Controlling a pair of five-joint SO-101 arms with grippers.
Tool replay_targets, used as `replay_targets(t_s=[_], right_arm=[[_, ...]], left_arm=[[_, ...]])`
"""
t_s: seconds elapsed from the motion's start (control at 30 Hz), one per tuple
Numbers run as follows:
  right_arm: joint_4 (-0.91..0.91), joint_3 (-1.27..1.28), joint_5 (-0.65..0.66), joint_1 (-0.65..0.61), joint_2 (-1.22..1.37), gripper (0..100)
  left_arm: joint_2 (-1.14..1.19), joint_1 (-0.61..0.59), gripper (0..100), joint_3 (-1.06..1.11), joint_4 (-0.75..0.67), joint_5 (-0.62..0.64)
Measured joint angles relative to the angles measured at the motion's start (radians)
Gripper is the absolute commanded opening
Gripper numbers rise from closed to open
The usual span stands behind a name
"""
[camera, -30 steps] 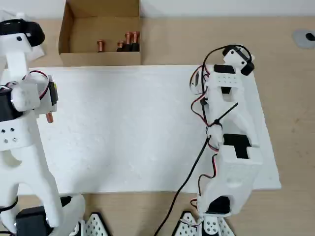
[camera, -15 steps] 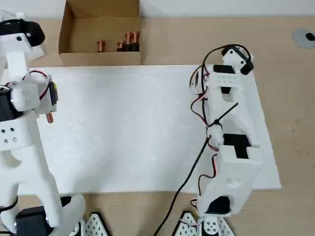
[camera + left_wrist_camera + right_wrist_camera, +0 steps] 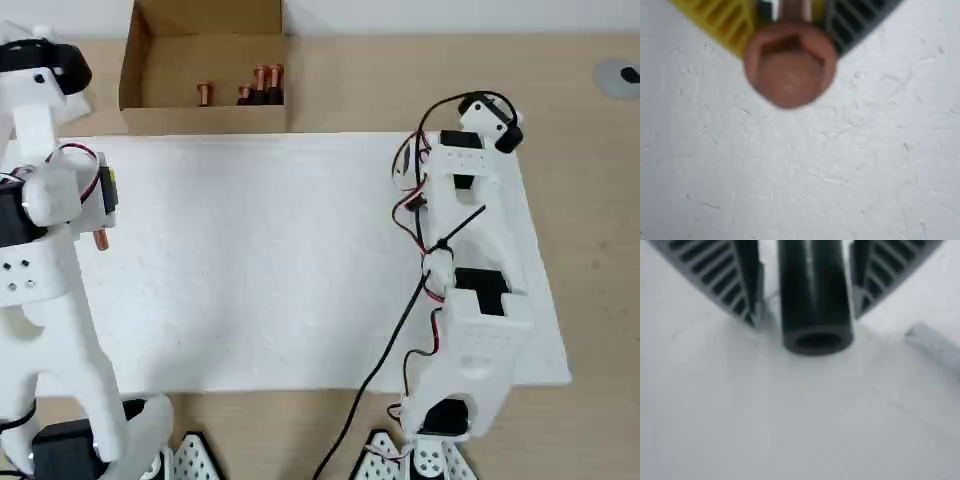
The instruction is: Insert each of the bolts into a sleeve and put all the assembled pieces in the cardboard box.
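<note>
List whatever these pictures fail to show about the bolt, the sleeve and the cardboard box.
- bolt: in the left wrist view its blurred head faces the camera and hides the shank behind it.
- sleeve: in the right wrist view its far end is cut off by the picture's edge.
- cardboard box: in the high view the far rim is cut off.

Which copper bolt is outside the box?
The bolt in the left gripper, over the white mat; the other bolts are inside the cardboard box.
</note>
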Motion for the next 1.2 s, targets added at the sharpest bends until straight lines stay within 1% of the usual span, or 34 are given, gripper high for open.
replay_targets(t_s=[0.17,0.3,0.37,0.43,0.57,0.67,0.8,0.9,1.03,1.2], right_arm=[[0.035,-0.02,0.002,0.0,0.006,10.3],[0.092,-0.066,0.044,0.002,0.02,0.5],[0.13,-0.101,0.075,0.002,0.026,1.9],[0.176,-0.14,0.101,-0.037,0.034,1.9],[0.255,-0.219,0.12,-0.074,0.034,1.9],[0.276,-0.276,0.14,-0.089,0.034,1.4],[0.284,-0.354,0.233,-0.104,0.034,0.9],[0.331,-0.428,0.339,-0.132,0.034,0.9],[0.445,-0.566,0.43,-0.189,0.034,0.9],[0.597,-0.819,0.517,-0.253,0.034,0.9]], left_arm=[[0.0,0.0,1,0.0,0.0,0.0],[0.0,0.0,1,0.0,0.0,0.0],[0.0,0.0,1,0.0,0.0,0.0],[0.0,0.0,1,0.0,0.0,0.0],[0.0,0.0,1,0.0,0.0,0.0],[0.0,0.0,1,0.0,0.0,0.0],[0.0,0.0,1,0.0,0.0,0.005],[0.0,0.0,1,0.0,0.0,0.008],[0.0,0.0,1,0.0,0.0,0.015],[0.0,0.0,1,0.0,0.0,0.018]])
